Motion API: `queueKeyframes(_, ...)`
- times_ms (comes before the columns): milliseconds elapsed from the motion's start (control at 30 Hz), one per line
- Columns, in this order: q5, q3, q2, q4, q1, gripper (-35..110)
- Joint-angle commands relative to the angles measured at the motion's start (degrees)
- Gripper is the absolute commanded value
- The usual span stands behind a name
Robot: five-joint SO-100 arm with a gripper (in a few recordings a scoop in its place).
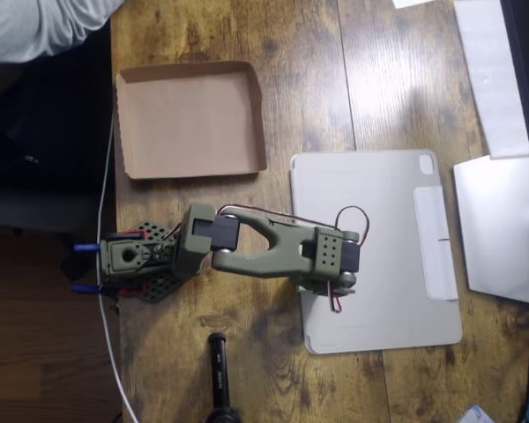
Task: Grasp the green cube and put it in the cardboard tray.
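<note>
Leaving the cardboard tray unobstructed, the arm overhangs the tablet cover's left edge

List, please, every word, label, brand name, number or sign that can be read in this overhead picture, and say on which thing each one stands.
None can be read.
cardboard tray: plain brown, no print.
tablet cover: plain grey-beige, no text.
robot arm: olive green, no label visible.
black cylinder at the lower edge: if it bears marks, they are too small and blurred to read.
</note>
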Motion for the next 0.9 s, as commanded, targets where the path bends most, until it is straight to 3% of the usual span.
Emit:
queueKeyframes(0, 0.2, -2.8, 0.8, 3.0, -0.9, 12)
queueKeyframes(367, 10.1, -12.7, 7.6, 15.6, -25.7, 12)
queueKeyframes(633, 12.7, -1.1, 9.8, 9.1, -55.3, 12)
queueKeyframes(867, 14.2, -10.6, 6.1, 10.9, -67.3, 13)
